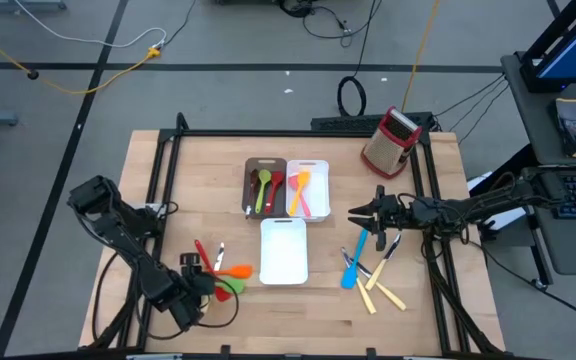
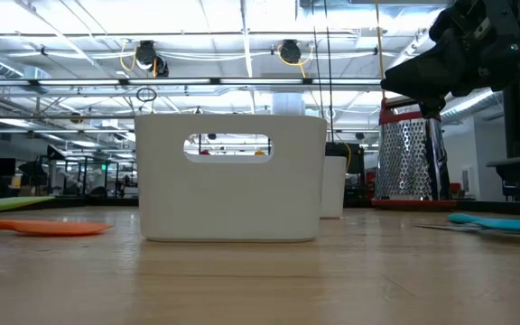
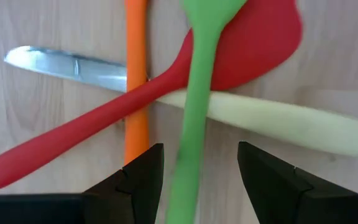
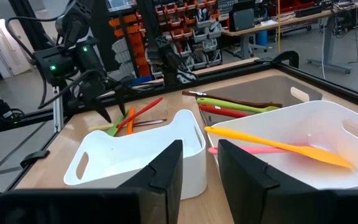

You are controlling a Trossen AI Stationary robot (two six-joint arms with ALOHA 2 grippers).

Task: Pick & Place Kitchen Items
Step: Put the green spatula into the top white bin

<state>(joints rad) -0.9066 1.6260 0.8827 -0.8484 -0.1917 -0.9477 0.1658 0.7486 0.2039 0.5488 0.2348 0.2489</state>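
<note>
**Materials and finishes on the table**

The table [image 1: 308, 310] is pale wood with a visible grain and a smooth, matt surface. The white trays [image 4: 135, 155] look like smooth plastic with a slight sheen. The grater [image 2: 409, 161] has a shiny perforated metal face and a red trim. The knife [image 3: 67, 65] has a bright, reflective metal blade and a smooth cream handle. The red spatula [image 3: 229, 56], the green spoon [image 3: 194, 106] and the orange spatula [image 3: 137, 93] look like smooth, matt rubbery plastic. The left gripper [image 3: 197, 180] has matt black fingers.
</note>
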